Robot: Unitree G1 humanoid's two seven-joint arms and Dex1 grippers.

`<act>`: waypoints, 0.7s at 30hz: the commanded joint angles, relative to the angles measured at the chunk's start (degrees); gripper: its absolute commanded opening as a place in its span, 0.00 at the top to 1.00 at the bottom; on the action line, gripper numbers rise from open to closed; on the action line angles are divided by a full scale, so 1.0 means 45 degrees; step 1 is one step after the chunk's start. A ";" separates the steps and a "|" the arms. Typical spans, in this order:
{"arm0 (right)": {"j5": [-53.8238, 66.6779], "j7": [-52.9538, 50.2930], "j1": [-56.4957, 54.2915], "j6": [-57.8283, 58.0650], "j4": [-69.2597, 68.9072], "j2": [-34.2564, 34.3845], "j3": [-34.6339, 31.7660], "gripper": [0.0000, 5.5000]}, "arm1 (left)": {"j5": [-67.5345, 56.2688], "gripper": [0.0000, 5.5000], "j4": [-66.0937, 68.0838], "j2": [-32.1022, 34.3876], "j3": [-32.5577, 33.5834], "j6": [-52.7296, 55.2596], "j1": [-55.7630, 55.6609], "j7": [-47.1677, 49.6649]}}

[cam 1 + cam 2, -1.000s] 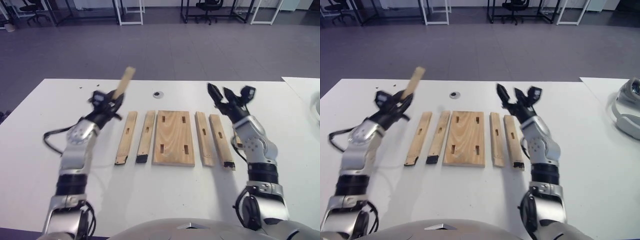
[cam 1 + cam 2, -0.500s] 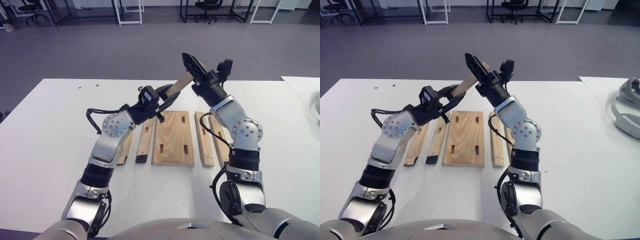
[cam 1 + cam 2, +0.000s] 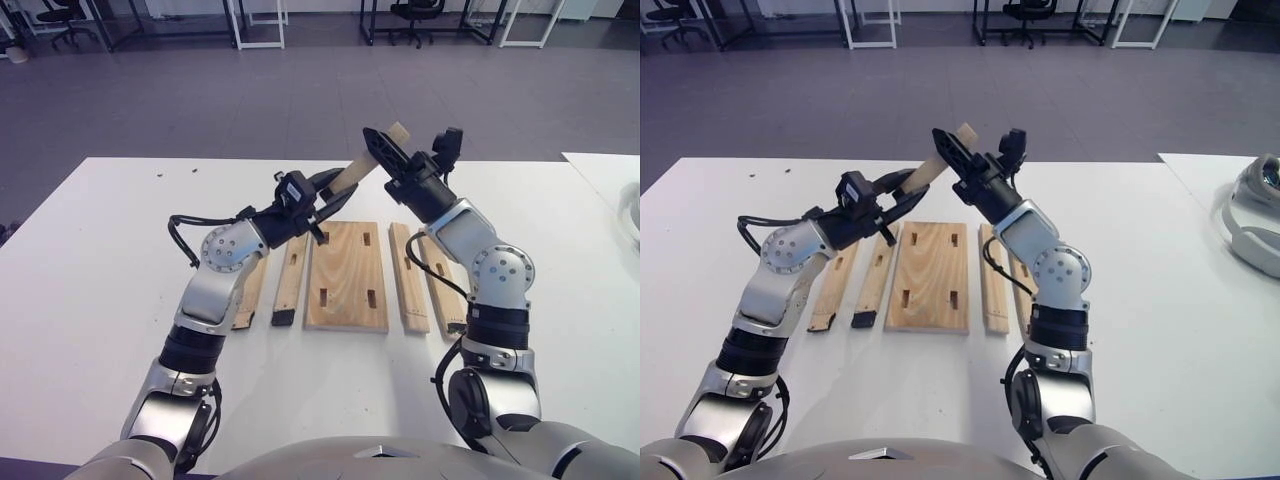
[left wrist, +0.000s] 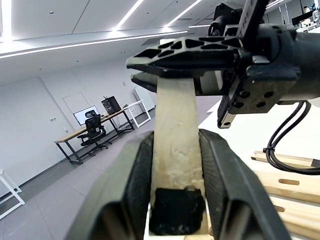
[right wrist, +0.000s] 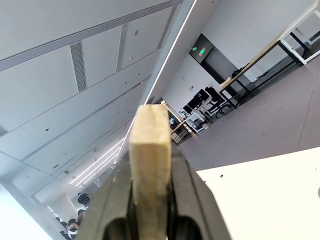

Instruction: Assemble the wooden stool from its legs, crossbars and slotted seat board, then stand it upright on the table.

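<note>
Left eye view: wooden crossbar [image 3: 352, 174] was held in the air over the far end of the seat board [image 3: 347, 275], tilted, upper end toward the robot's right; left gripper [image 3: 324, 190] was clenched on its lower end, right gripper [image 3: 386, 156] clamped near its upper end; seat board lay flat on the white table [image 3: 90, 260], four slots facing up; left pair of slats [image 3: 293, 268] lay just beside its left edge, right pair of slats [image 3: 406, 275] just beside its right edge, the outer slat of each pair partly hidden by an arm. Right eye view: same layout; a white headset-like object [image 3: 1254, 215] lay well apart, at the right edge of the picture. Left wrist view: fingers [image 4: 134, 186] pressed on both sides of the crossbar, its black end cap [image 4: 177, 218] seated between them; farther along, the right gripper's jaws closed across the wood. Right wrist view: cut end of the crossbar stood out between the fingers [image 5: 111, 201], which sat tight against it on both sides.
</note>
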 commanded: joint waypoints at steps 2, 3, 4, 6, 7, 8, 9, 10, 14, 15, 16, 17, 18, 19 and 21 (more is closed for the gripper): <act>-0.1435 -0.0181 0.1471 -0.1251 -0.0672 -0.0711 -0.0633 0.93 | 0.0384 0.64 0.0016 0.0353 -0.0333 0.0329 0.0236 -0.0255; -0.2007 -0.0335 0.2186 -0.1798 -0.0825 -0.0973 -0.1074 0.93 | 0.0498 0.63 0.0170 0.0407 -0.0141 0.0386 0.0327 0.0002; -0.2489 -0.0482 0.2811 -0.2219 -0.0900 -0.1154 -0.1394 0.93 | 0.0479 0.59 0.0228 0.0431 0.0108 0.0500 0.0451 0.0259; -0.3381 -0.0634 0.4133 -0.2715 -0.0690 -0.1249 -0.1535 0.93 | 0.0172 0.52 0.0218 0.0277 0.0882 0.0835 0.0853 0.0952; -0.3833 -0.0547 0.4637 -0.2897 -0.0485 -0.1256 -0.1362 0.93 | -0.0053 0.50 0.0214 0.0144 0.1221 0.1067 0.1047 0.1228; -0.4303 -0.0525 0.4946 -0.3171 -0.0118 -0.1194 -0.1209 0.93 | -0.0335 0.45 0.0156 0.0026 0.1463 0.1312 0.1266 0.1363; -0.4644 -0.0512 0.5066 -0.3440 0.0239 -0.1098 -0.1138 0.93 | -0.0488 0.42 0.0103 -0.0075 0.1598 0.1446 0.1420 0.1501; -0.4892 -0.0533 0.5042 -0.3760 0.0663 -0.0957 -0.1167 0.93 | -0.0437 0.39 0.0131 -0.0168 0.1675 0.1517 0.1499 0.1730; -0.5155 -0.0444 0.4648 -0.4584 0.1798 -0.0572 -0.1386 0.93 | -0.0421 0.38 0.0190 -0.0434 0.1768 0.1677 0.1520 0.2203; -0.5014 -0.0398 0.4548 -0.4668 0.1824 -0.0511 -0.1475 0.93 | -0.0402 0.38 0.0135 -0.0482 0.1715 0.1694 0.1564 0.2265; -0.4949 -0.0373 0.4521 -0.4747 0.1783 -0.0468 -0.1523 0.93 | -0.0404 0.38 0.0136 -0.0512 0.1667 0.1689 0.1583 0.2270; -0.4930 -0.0344 0.4516 -0.4797 0.1758 -0.0446 -0.1544 0.93 | -0.0410 0.38 0.0140 -0.0533 0.1634 0.1676 0.1606 0.2272; -0.4972 -0.0326 0.4534 -0.4799 0.1760 -0.0449 -0.1516 0.93 | -0.0429 0.38 0.0173 -0.0547 0.1624 0.1665 0.1620 0.2268; -0.5008 -0.0289 0.4571 -0.4775 0.1783 -0.0447 -0.1468 0.93 | -0.0437 0.38 0.0193 -0.0560 0.1621 0.1655 0.1634 0.2268; -0.5095 -0.0210 0.4689 -0.4674 0.1803 -0.0430 -0.1305 0.93 | -0.0434 0.38 0.0207 -0.0583 0.1627 0.1653 0.1654 0.2268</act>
